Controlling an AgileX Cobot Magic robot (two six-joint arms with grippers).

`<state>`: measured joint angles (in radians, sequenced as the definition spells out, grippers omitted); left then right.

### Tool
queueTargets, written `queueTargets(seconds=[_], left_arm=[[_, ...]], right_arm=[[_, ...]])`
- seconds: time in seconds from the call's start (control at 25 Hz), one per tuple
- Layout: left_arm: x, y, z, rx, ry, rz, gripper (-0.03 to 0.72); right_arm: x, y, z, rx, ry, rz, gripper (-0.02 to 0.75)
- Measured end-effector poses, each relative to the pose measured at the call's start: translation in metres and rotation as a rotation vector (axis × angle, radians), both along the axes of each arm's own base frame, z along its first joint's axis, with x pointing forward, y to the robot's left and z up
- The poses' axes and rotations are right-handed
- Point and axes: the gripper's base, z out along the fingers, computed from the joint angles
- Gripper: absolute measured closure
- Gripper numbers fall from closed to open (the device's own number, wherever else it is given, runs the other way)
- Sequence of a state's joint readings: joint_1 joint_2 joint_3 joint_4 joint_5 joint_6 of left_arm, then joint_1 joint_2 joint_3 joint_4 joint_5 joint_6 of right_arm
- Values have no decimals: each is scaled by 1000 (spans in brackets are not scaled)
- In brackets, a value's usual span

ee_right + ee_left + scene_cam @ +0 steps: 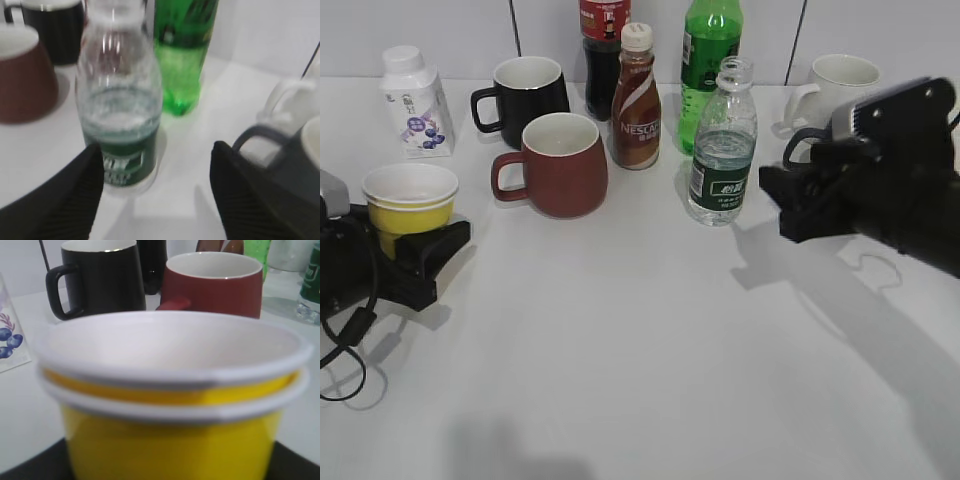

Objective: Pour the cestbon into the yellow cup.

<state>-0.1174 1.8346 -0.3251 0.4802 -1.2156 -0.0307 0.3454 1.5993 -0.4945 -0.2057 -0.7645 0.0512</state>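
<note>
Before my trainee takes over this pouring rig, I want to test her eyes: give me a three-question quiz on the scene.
1. True or false: the cestbon has its cap on.
2. Which gripper has the yellow cup between its fingers? A) left gripper B) right gripper
3. Fill in: the mug nearest the cup is dark ____.

Key:
1. False; its neck is open.
2. A.
3. Red, the dark red mug.

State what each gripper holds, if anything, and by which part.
The left gripper holds the yellow cup by its lower body. The right gripper holds nothing: its jaws are open beside the cestbon.
</note>
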Motion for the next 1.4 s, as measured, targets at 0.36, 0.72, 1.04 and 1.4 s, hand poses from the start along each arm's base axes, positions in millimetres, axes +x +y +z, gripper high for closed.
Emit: queueTargets(seconds=[0.36,0.72,1.04,1.4], left_arm=[[-2,-3,0,6,-1,-39,279],[-11,-13,12,30,-57,-197,285],[-11,-31,18,1,-72,-279,284],[-5,-65,32,-19,-154,-393,286]], right_arm=[[2,1,-8,-5,24,2,234],[14,13,-14,-2,-3,89,155],[43,27,-30,16,18,122,90],[68,40,-38,55,30,152,89]])
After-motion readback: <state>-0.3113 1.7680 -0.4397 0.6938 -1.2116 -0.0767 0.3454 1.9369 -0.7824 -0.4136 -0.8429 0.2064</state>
